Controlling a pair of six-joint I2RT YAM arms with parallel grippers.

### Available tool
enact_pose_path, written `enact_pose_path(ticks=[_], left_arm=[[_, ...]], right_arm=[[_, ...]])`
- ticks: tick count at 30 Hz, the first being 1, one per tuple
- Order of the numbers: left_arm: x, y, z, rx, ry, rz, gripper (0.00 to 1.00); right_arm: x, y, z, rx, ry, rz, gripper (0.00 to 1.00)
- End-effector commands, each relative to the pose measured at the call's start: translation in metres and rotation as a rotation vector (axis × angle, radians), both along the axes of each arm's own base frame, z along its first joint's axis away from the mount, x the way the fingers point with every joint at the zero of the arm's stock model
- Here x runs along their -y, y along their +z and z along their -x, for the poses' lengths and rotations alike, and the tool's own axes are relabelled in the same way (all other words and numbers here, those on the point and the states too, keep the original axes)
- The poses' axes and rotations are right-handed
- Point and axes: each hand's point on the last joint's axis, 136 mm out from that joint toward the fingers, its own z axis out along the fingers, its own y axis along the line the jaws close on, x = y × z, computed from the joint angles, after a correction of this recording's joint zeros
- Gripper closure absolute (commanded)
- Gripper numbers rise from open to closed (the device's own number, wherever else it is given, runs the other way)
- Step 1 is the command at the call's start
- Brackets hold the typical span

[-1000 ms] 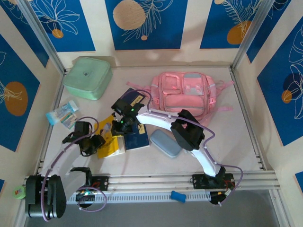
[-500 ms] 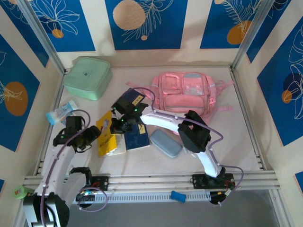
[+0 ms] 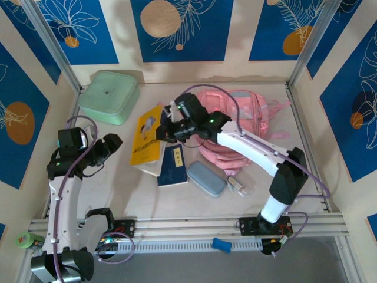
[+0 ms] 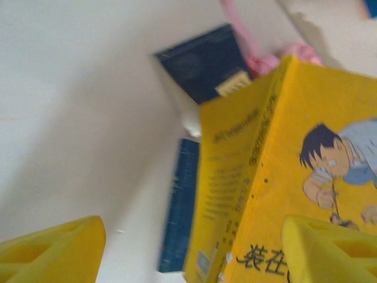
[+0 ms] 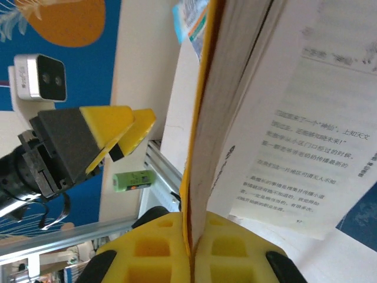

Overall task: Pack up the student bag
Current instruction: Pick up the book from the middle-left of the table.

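Showing black characters 装在 [image 4: 265,262] low on the yellow cartoon-covered paperback book [image 4: 294,118], carrying spine lettering [image 4: 260,132] too blurred for reading, bearing printed page text [image 5: 306,135] too small for reading.

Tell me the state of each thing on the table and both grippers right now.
right gripper: shut on the yellow book cover
yellow book: pages hanging open
left gripper: open, empty
student bag: lying flat, front up
mint-green box: lid on
grey-blue case: closed
dark blue book: closed, flat
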Motion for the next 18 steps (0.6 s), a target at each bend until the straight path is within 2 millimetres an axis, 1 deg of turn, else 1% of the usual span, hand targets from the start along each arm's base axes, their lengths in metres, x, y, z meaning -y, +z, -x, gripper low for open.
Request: enact_pose_path(ticks=[1,4,6,9,12,16,18], left_arm=[[0.023,0.044,-0.002,0.135,-0.107,0.127,0.22],[0.040,0.063,-0.009,0.202,-0.165,0.274,0.21],[0.044,0.068,-0.014,0.216,-0.172,0.349,0.21],[0.049,0.069,-0.015,0.235,-0.163,0.366,0.21],[0.061,0.073,-0.015,0.244,-0.203,0.395,0.20],[0.075,0.080,-0.020,0.278,-0.229,0.439,0.20],[0.086,0.086,-0.022,0.294,-0.257,0.460,0.19]], right_arm=[[0.022,0.045,0.002,0.069,0.042,-0.077,1.00],[0.036,0.070,0.003,0.066,0.124,-0.186,1.00],[0.047,0.077,0.000,0.081,0.128,-0.207,1.00],[0.064,0.083,-0.006,0.119,0.117,-0.208,1.00],[0.080,0.090,-0.014,0.093,0.115,-0.263,1.00],[0.093,0.100,-0.016,0.115,0.127,-0.303,1.00],[0.099,0.102,-0.017,0.129,0.122,-0.302,1.00]])
